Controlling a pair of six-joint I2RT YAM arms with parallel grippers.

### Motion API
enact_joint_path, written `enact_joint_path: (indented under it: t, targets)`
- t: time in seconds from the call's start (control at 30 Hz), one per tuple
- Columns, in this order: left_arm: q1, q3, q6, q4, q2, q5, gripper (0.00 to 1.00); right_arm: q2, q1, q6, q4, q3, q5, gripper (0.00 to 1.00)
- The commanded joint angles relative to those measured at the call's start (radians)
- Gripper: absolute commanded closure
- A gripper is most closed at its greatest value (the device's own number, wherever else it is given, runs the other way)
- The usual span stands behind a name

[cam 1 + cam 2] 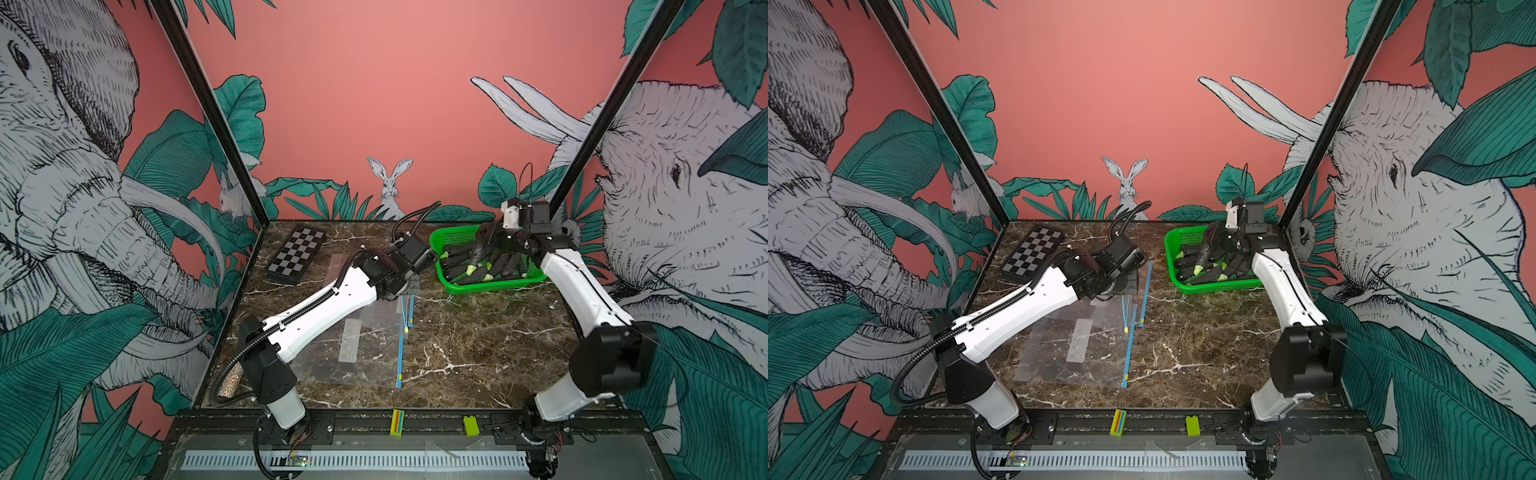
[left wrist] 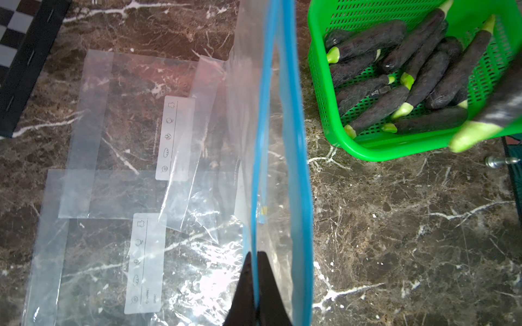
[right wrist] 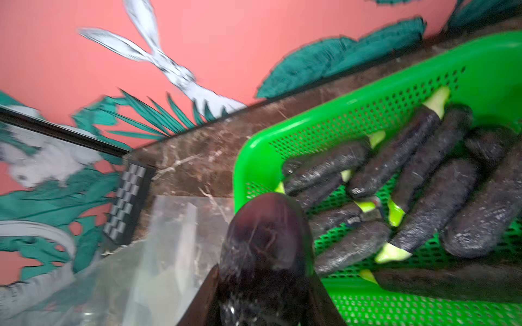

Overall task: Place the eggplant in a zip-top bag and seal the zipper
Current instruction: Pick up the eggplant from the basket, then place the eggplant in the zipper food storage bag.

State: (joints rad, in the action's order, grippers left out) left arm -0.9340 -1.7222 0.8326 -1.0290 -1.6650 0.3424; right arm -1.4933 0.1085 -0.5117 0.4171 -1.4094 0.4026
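Note:
My right gripper (image 3: 265,296) is shut on a dark purple eggplant (image 3: 265,248). It holds the eggplant (image 1: 478,255) just above the green basket (image 1: 490,286) at the back right, with the pale green stem pointing down. In the left wrist view the held eggplant (image 2: 494,113) hangs over the basket's (image 2: 367,149) near corner. My left gripper (image 2: 255,282) is shut on one blue zipper lip of a clear zip-top bag (image 2: 293,158) and holds it raised, so the mouth gapes. In both top views this gripper (image 1: 409,289) sits left of the basket, above the bag (image 1: 357,345).
Several more eggplants (image 2: 375,113) lie in the basket. Other clear bags (image 2: 127,127) lie flat on the marble table (image 1: 478,353) under my left arm. A folded chessboard (image 1: 297,254) lies at the back left. Two small blocks (image 1: 397,423) sit on the front rail.

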Motion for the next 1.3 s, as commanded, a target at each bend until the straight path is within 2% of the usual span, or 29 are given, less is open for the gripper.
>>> enact_joint_path:
  t: [0.0, 0.2, 0.37, 0.53, 0.73, 1.0, 1.27]
  targets:
    - [0.011, -0.003, 0.116, -0.031, 0.013, -0.050, 1.00, 0.157, 0.019, -0.099, -0.144, 0.136, 0.111, 0.77]
    - [0.022, -0.032, 0.212, -0.041, 0.003, -0.084, 1.00, 0.372, 0.117, -0.253, -0.346, 0.333, 0.091, 0.79]
    - [0.034, -0.059, 0.231, -0.041, -0.021, -0.120, 1.00, 0.430, 0.240, -0.310, -0.458, 0.401, 0.013, 0.79]
    - [0.047, -0.050, 0.235, -0.005, -0.046, -0.186, 1.00, 0.429, 0.348, -0.320, -0.539, 0.441, -0.060, 0.80]
    - [0.060, -0.047, 0.244, 0.008, -0.058, -0.204, 1.00, 0.430, 0.409, -0.343, -0.617, 0.486, -0.111, 0.82]
    - [0.068, -0.045, 0.253, 0.036, -0.061, -0.226, 1.00, 0.394, 0.456, -0.366, -0.702, 0.529, -0.172, 0.83]
    - [0.077, -0.025, 0.261, 0.067, -0.052, -0.255, 1.00, 0.346, 0.494, -0.327, -0.706, 0.544, -0.240, 0.83]
